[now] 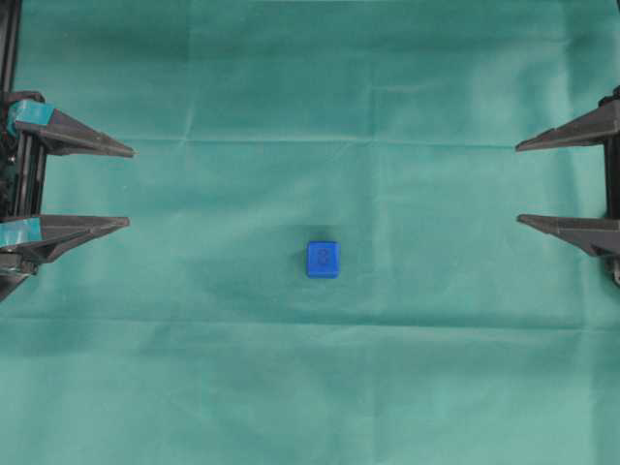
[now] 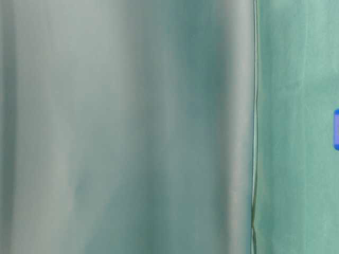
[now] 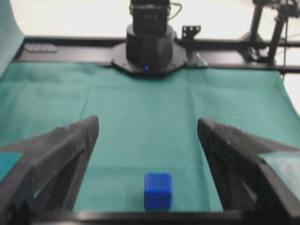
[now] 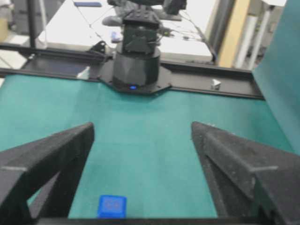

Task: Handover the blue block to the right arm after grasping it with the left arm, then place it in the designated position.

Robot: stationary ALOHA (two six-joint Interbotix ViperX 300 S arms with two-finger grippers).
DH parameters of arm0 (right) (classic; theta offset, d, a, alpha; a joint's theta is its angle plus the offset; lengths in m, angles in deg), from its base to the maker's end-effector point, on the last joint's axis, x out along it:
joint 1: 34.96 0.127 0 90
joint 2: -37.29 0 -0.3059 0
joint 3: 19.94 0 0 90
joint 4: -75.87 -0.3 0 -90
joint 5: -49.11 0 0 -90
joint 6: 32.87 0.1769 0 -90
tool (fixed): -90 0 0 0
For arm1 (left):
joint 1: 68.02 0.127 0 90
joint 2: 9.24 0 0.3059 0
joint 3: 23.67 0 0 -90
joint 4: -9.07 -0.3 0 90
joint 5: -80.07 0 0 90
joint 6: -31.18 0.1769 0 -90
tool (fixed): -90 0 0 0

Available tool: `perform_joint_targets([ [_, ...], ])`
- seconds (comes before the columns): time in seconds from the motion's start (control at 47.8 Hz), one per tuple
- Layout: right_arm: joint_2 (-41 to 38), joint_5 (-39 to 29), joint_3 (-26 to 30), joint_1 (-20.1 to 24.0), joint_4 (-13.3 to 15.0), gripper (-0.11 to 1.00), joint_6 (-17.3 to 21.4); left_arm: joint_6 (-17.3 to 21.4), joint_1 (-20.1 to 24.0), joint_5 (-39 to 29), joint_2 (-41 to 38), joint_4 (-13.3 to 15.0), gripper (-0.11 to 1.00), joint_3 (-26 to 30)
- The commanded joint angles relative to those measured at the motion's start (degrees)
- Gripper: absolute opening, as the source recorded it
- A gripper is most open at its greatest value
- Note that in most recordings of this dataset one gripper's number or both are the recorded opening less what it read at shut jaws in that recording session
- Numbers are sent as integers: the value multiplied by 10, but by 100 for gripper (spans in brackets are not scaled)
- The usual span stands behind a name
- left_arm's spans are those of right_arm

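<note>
The blue block (image 1: pixel 323 259) sits on the green cloth just below the middle of the overhead view, a dark figure on its top face. My left gripper (image 1: pixel 128 186), with turquoise tape bands, is open and empty at the left edge, far from the block. My right gripper (image 1: pixel 519 183), all black, is open and empty at the right edge. In the left wrist view the block (image 3: pixel 158 190) lies ahead, centred between the open fingers of the left gripper (image 3: pixel 147 121). In the right wrist view the block (image 4: pixel 112 206) lies ahead, left of centre of the right gripper (image 4: pixel 141 125). I see no white marks of the designated position.
Green cloth (image 1: pixel 310 97) covers the table. The right arm's base (image 3: pixel 149 47) and the left arm's base (image 4: pixel 136 61) stand on black rails at the table's ends. The table-level view is mostly blurred cloth (image 2: pixel 127 127), with a sliver of the block (image 2: pixel 336 128) at its right edge.
</note>
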Motion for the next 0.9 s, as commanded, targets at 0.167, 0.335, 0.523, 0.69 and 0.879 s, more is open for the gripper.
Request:
perform_joint_targets([
  [0.167,-4,3,17,-3,-3,94,1,1,3,3,-3,-1,100,18],
  [0.335,-4,-12,20,-3,-3,94,1,0,2,3,-9,-1,100,25],
  [0.523,-4,-12,22,-3,-3,94,1,0,2,9,-41,-1,100,47],
  [0.69,-4,-11,23,-3,-3,94,1,0,2,14,-88,-1,100,79],
  [0.879,-5,-11,22,-3,-3,94,1,0,2,29,-157,-1,100,130],
])
